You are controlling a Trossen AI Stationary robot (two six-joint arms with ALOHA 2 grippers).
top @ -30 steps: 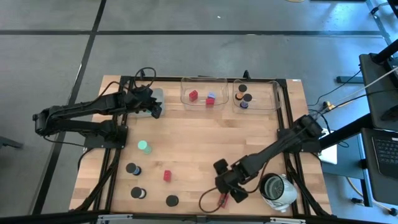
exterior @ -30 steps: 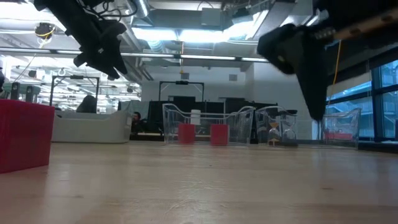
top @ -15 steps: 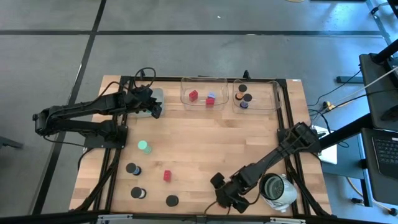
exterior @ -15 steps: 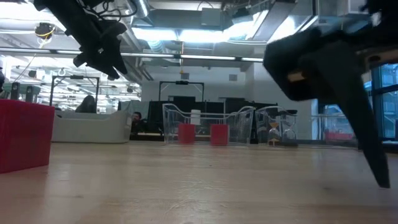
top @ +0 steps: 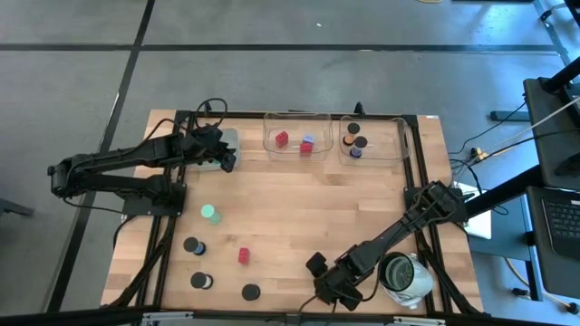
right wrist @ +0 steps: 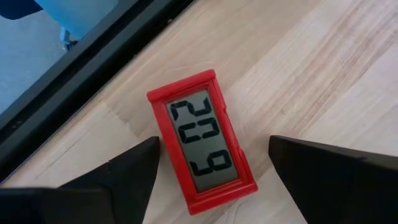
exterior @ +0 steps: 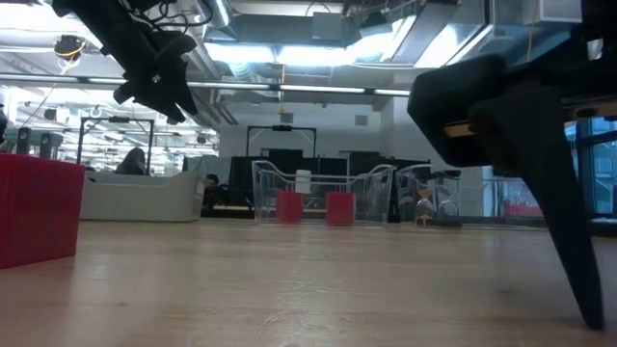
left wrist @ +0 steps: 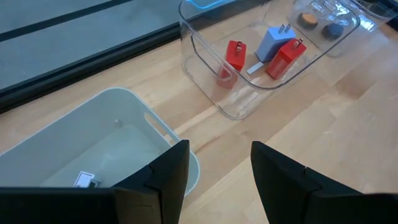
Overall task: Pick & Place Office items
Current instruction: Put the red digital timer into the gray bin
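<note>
The wooden table (top: 299, 217) carries two clear trays (top: 297, 136) side by side at its far edge, with a grey tray (left wrist: 93, 155) to their left. On the bare wood lie a green disc (top: 210, 214), a red block (top: 243, 255) and three black caps (top: 193, 245). A red clock (right wrist: 202, 140) lies flat at the near edge, and a silvery round container (top: 405, 275) stands near the right corner.

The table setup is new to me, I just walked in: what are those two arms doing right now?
They are sorting small office items. The right pincer is low at the table's near edge, jaws open on either side of a red clock lying flat, not yet gripped. The left pincer waits, open and empty, over the grey tray at the far side. Some pieces already sit in the clear trays; others lie loose.
</note>
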